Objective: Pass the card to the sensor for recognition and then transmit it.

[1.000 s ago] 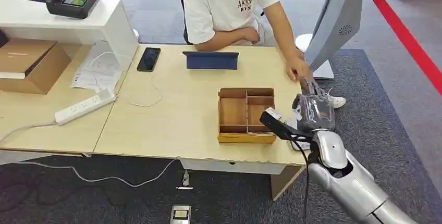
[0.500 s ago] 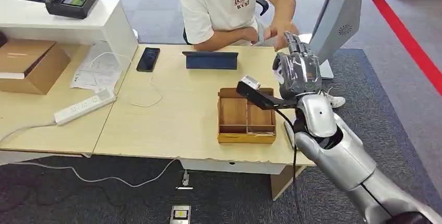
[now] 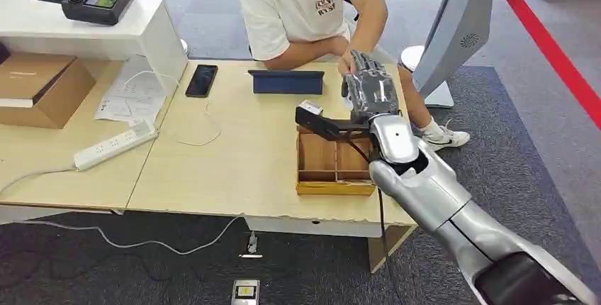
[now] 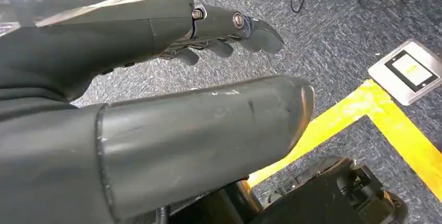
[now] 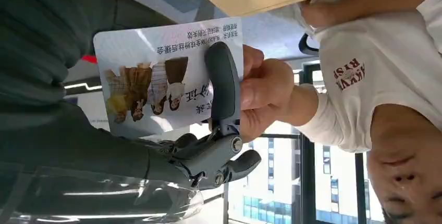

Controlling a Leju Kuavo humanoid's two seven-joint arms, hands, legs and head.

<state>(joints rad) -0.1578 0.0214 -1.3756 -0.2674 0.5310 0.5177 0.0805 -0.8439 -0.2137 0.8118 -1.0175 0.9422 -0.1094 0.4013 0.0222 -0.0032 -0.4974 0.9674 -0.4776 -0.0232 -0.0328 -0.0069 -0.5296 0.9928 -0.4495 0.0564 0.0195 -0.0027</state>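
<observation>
Head view: right hand now nearer person

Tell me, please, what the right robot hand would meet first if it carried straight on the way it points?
Probably the person's hand, already touching the printed white card the right robot hand holds; depth is unclear.

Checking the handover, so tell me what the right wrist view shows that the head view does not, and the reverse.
The right wrist view alone shows the card with its printed picture, a dark finger laid across it and the person's hand gripping its edge. The head view alone shows the wooden tray, blue tablet and phone on the table. Both show the right hand and the person in the white shirt.
</observation>
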